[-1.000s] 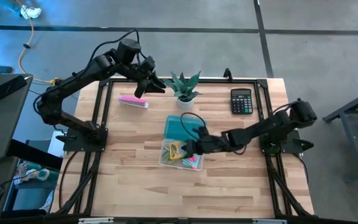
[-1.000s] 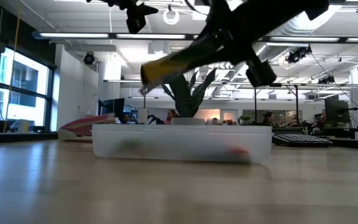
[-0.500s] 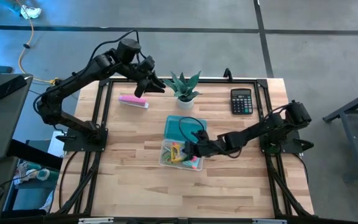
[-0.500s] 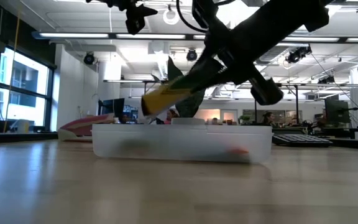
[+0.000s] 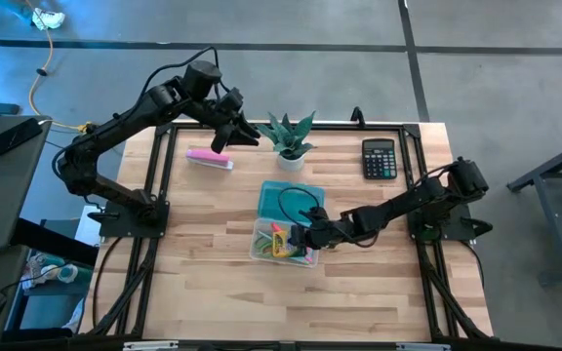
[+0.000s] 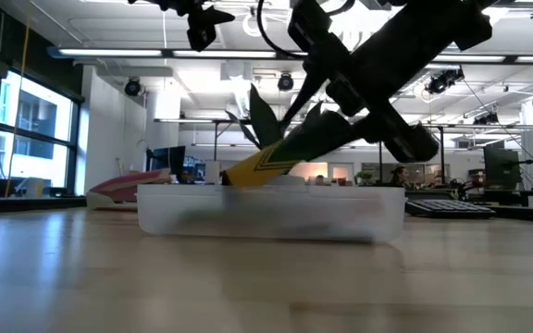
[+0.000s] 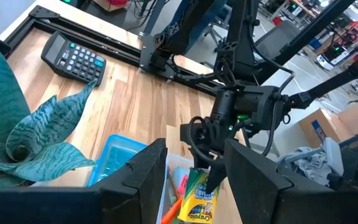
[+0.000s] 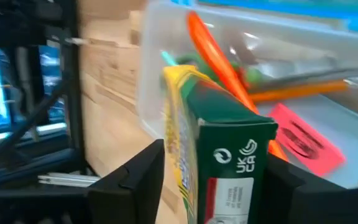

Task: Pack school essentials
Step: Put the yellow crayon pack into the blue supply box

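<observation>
My right gripper (image 5: 310, 237) is opening around the yellow-green block, a crayon box (image 6: 280, 157), over a clear bin (image 5: 261, 252) in the middle of the table. The bin holds an orange pencil (image 8: 219, 56), a green pen (image 8: 260, 78) and a pink piece (image 8: 303, 140). The light-blue square pad (image 5: 281, 200) lies against the bin's far side. My left gripper (image 5: 234, 132) is open and empty, raised above the table's far left, near the plant. The scissors cannot be made out. My right gripper is letting go of the crayon box between its two fingers (image 8: 132, 177) at its green end (image 8: 229, 162). The fingers come slanting down from the table's right side. The box is tilted, and its yellow free end (image 6: 239, 174) points down, level with the bin's rim.
A potted plant (image 5: 289, 136) stands at the far middle, a black calculator (image 5: 379, 158) at the far right, and a long pale-pink bar (image 5: 209, 158) at the far left. Dark frame rails (image 5: 159, 185) run along the table's sides. Bare wood lies toward the near edge.
My right gripper has gone down and a little toward the near edge over the bin. The crayon box has come down with it and tipped steeper: its yellow free end, earlier well above the bin, is now level with the rim.
</observation>
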Motion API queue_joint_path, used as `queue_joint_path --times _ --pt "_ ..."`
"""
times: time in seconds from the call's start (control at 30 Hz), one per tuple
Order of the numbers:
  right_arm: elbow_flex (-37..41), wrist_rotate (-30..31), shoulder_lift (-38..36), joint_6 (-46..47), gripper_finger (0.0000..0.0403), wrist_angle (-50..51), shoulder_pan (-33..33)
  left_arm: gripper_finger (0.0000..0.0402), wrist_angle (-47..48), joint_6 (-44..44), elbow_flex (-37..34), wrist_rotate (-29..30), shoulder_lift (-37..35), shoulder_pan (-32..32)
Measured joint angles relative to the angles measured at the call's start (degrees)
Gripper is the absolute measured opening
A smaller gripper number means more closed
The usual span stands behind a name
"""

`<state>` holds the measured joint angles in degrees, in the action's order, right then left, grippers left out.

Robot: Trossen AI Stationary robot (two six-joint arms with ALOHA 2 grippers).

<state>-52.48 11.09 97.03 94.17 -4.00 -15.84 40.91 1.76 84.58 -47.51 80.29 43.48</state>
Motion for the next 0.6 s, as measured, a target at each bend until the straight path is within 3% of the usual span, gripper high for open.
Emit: queue_joint_path --times 0.23,0.6 --pt "0.01 -2.88 -0.11 0.83 0.0195 3.46 -0.01 0.0152 0.0 2.54 0.0 -0.03 0.02 -0.02" --pt "0.01 -0.19 -5.59 0.91 0.0195 13.86 -0.33 0.0152 0.11 1.66 0.0 -0.44 0.02 -0.02"
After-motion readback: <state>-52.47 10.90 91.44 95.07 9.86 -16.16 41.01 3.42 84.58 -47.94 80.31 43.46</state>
